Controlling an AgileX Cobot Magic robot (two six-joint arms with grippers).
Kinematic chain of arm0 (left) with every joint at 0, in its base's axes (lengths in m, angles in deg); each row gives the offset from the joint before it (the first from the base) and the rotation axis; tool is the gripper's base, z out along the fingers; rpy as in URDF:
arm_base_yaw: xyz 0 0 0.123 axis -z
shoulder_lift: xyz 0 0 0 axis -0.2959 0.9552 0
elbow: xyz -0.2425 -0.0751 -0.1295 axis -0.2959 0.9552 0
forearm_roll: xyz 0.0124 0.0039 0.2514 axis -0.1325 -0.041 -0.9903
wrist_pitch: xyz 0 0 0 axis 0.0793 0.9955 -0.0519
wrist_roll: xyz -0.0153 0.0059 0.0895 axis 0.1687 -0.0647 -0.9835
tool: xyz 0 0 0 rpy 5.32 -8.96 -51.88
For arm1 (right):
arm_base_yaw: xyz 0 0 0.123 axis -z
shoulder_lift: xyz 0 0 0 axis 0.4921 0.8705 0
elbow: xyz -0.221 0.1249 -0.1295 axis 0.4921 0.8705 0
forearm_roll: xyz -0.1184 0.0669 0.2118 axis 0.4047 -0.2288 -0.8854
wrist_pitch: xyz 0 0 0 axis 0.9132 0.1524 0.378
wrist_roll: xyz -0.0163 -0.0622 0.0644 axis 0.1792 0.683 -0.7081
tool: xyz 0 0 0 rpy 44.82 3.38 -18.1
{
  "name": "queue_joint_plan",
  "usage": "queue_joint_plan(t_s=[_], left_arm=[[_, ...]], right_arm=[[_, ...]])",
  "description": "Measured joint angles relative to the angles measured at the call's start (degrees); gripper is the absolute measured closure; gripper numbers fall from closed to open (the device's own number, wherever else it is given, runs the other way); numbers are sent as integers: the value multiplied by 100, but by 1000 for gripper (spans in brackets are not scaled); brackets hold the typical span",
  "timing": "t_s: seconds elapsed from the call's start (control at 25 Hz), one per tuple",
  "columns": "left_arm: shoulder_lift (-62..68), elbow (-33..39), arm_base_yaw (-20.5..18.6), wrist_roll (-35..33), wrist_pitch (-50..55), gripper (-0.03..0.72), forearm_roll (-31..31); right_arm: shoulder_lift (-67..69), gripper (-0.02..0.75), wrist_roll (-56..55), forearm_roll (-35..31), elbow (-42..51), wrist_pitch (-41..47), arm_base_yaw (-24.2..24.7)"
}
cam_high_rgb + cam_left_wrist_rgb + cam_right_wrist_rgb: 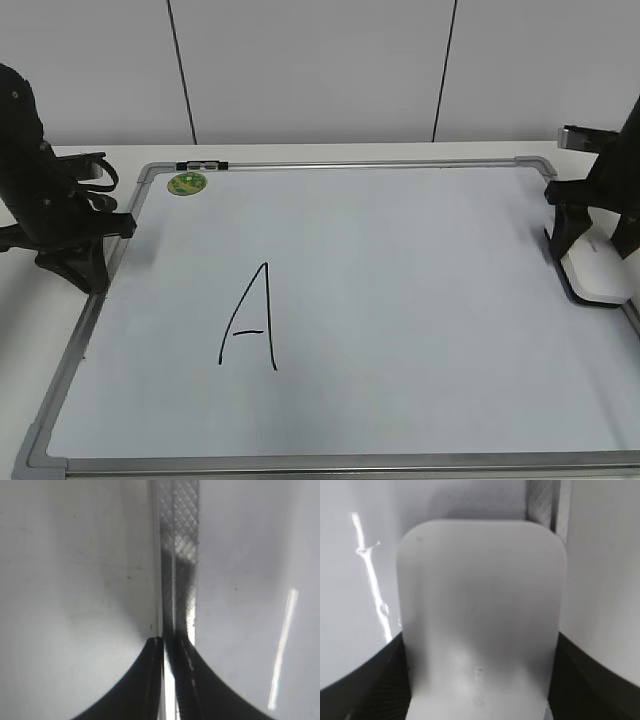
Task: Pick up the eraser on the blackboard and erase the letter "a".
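Observation:
The blackboard (420, 330) is a white board with a grey frame, lying flat on the table. No small "a" shows anywhere on it. The white eraser (600, 272) lies at the board's right edge. My right gripper (590, 247) stands over it. In the right wrist view the eraser (480, 595) fills the space between the two dark fingers of that gripper (480, 680), which press on its sides. My left gripper (85, 268) is shut and empty over the board's left frame rail (175, 555), fingertips (170, 645) nearly together.
A large capital "A" (250, 320) is drawn left of the board's centre. A round green magnet (187, 183) sits near the top left corner. A small black and white piece (202, 165) lies on the top frame. The white table surrounds the board.

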Motion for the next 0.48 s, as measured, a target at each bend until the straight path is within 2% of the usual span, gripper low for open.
queue_joint_plan(t_s=[0.48], left_arm=[[0, 0, 0, 0, 0, 632, 0]], right_arm=[[36, 199, 333, 9, -13, 0, 0]])
